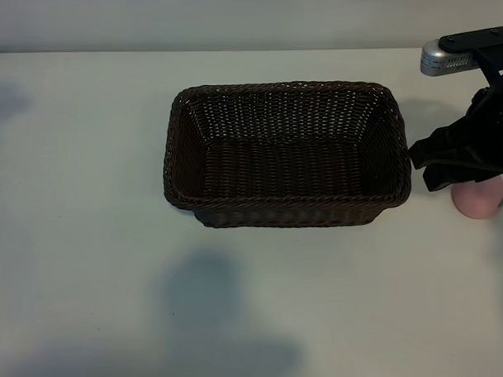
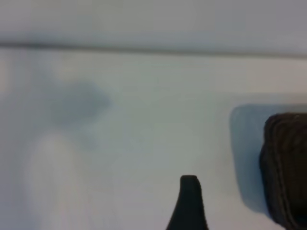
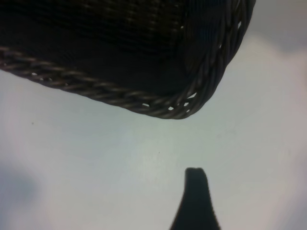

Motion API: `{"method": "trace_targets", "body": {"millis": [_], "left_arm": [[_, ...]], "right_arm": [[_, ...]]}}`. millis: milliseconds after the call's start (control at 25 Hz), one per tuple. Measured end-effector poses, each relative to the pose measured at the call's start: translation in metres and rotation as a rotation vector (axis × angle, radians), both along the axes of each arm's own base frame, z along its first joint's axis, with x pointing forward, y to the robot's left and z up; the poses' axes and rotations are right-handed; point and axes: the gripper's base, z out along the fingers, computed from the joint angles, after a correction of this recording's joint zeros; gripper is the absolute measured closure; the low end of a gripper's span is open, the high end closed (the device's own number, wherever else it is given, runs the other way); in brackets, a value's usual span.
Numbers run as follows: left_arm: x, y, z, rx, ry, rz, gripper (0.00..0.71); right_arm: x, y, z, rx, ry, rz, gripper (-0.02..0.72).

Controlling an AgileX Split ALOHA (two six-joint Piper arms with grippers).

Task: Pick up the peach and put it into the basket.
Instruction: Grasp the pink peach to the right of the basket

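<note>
Right gripper [image 1: 438, 166]: hovering with fingers closed, holding nothing.
Peach [image 1: 479, 200]: lying on the table [image 1: 85, 232] just behind the fingers.
Basket [image 1: 286, 153]: sitting just ahead of the fingertips, empty.
Left gripper [image 2: 189, 191]: standing closed over bare table.

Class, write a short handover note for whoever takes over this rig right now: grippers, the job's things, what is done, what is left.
Right gripper: closed, empty, between the basket's right end and the peach.
Left gripper: out of the exterior view, closed, empty.
Small round pale-pink peach: on the white table, right of the basket.
Large dark-brown woven wicker basket: mid-table, nothing in it.
Done: nothing.
Left: grasp the peach, lift it, put it in the basket.
</note>
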Motion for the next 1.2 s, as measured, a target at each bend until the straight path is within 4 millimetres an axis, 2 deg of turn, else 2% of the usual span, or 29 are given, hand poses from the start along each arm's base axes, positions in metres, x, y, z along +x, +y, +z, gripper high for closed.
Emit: {"method": "trace_targets", "body": {"millis": [200,320,440,640,800,960,1200], "left_arm": [[-0.068,-0.017,0.029,0.051,-0.178,-0.033,0.114],[-0.101,-0.023,0.029,0.089,-0.233,-0.07,0.114],[-0.117,-0.02,0.005,0.132,-0.191,-0.054,0.114],[-0.142,-0.017,-0.057,0.161,-0.081,-0.036,0.114],[-0.17,-0.017,-0.097,0.149,-0.073,-0.028,0.114],[-0.194,-0.018,-0.123,0.13,-0.106,-0.008,0.114],[-0.212,-0.018,-0.143,0.132,-0.185,-0.002,0.114]], "right_arm": [[0.0,0.0,0.0,0.0,0.003,0.0,0.165],[0.0,0.0,0.0,-0.001,0.003,0.001,0.165],[0.0,0.0,0.0,0.0,0.003,0.0,0.165],[0.0,0.0,0.0,0.001,0.005,-0.001,0.165],[0.0,0.0,0.0,0.001,0.006,-0.001,0.165],[0.0,0.0,0.0,0.001,0.006,-0.002,0.165],[0.0,0.0,0.0,0.001,0.006,-0.002,0.165]]}}
